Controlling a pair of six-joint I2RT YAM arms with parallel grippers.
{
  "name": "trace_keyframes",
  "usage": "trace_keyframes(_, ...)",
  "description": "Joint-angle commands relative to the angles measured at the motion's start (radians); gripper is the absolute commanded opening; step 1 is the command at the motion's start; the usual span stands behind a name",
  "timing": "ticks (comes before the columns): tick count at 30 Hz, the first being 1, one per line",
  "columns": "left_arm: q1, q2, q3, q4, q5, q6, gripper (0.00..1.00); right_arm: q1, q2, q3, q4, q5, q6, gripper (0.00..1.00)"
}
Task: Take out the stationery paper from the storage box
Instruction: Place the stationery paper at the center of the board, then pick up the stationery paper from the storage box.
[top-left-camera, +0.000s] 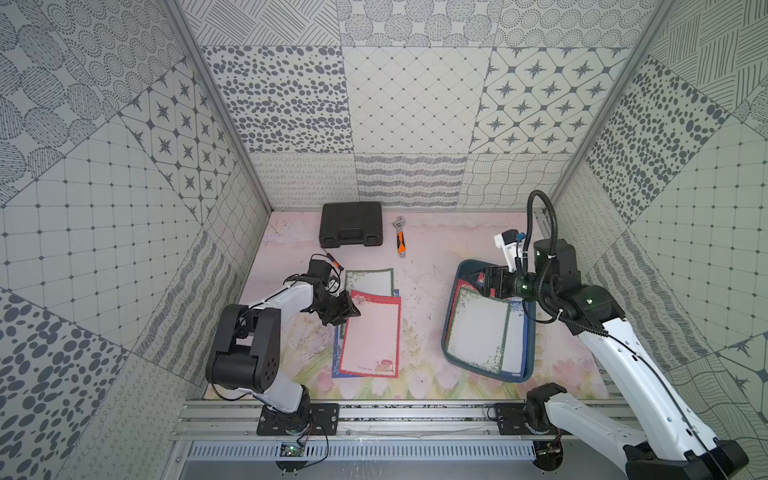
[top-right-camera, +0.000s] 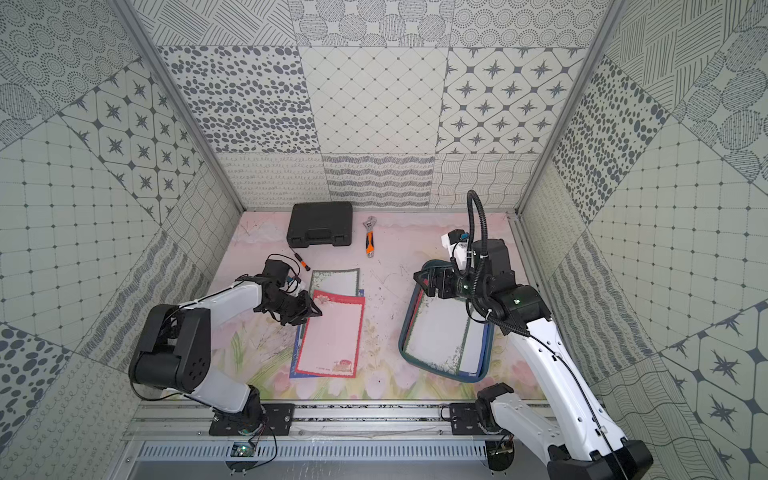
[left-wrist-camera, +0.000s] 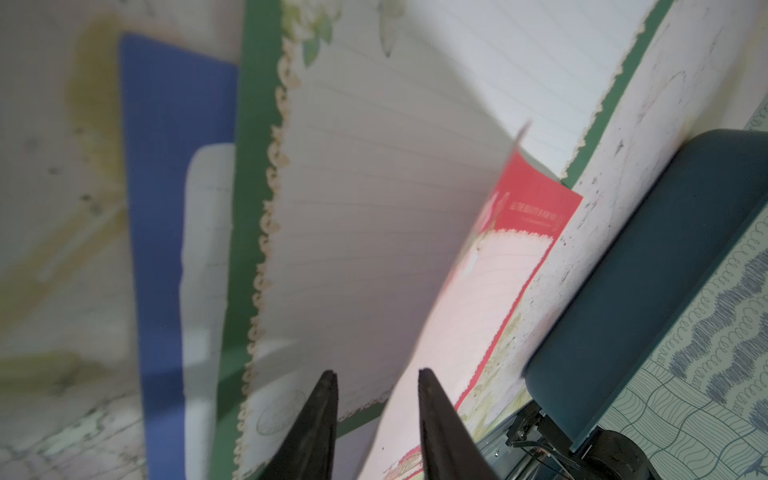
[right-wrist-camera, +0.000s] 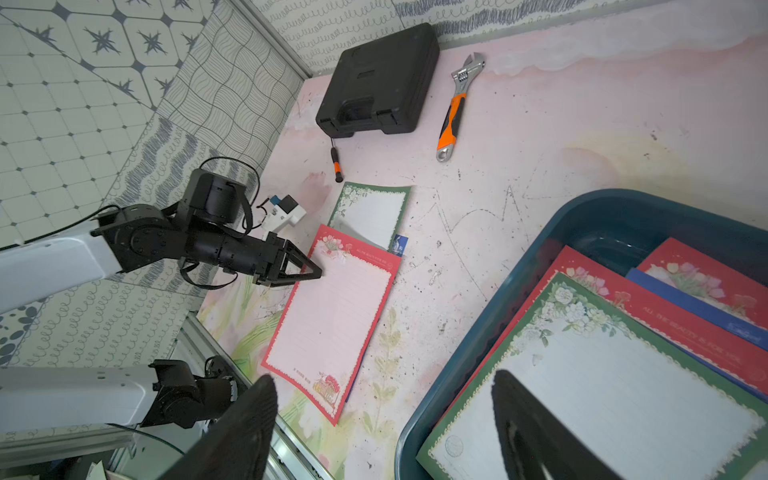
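**Unloading, part done**

Left gripper (left-wrist-camera: 374, 374), jaws parted, straddles the raised edge of a red-bordered sheet (top-left-camera: 370, 336) lying atop a green-bordered sheet (top-left-camera: 370, 280) mid-way across the surface (top-left-camera: 428, 299). Right gripper (top-left-camera: 482, 284), open and empty, hovers over the stationery paper (top-left-camera: 478, 332) stacked in the storage box (top-left-camera: 449, 328) near the surface's right edge.

The storage box (right-wrist-camera: 615, 216) is smooth, faintly glossy plastic. The stationery paper (right-wrist-camera: 644, 395) in and beside it is thin and matt. The table (right-wrist-camera: 540, 137) under the box looks matt and scuffed. Beyond the box lie a matt black plastic case (right-wrist-camera: 382, 79) and a shiny metal wrench (right-wrist-camera: 455, 108).
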Motion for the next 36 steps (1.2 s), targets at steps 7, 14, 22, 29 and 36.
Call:
trace_keyframes(7,0.005,-0.115,0.022,-0.117,-0.215,0.015,0.41,0.005,0.033,0.013,-0.033,0.137,0.002,0.83)
trace_keyframes(14,0.005,-0.228,0.045,-0.169,-0.352,-0.006,0.44,0.005,0.033,0.005,-0.064,0.179,0.033,0.83)
trace_keyframes(22,0.005,-0.395,0.06,-0.232,-0.485,-0.058,0.46,0.005,-0.001,-0.035,-0.145,0.274,0.052,0.83)
trace_keyframes(29,-0.025,-0.529,0.132,-0.235,-0.498,-0.088,0.46,0.004,-0.084,-0.13,-0.146,0.268,0.087,0.83)
trace_keyframes(36,-0.311,-0.529,0.277,-0.269,-0.708,-0.102,0.45,0.004,-0.157,-0.219,-0.155,0.205,0.124,0.82)
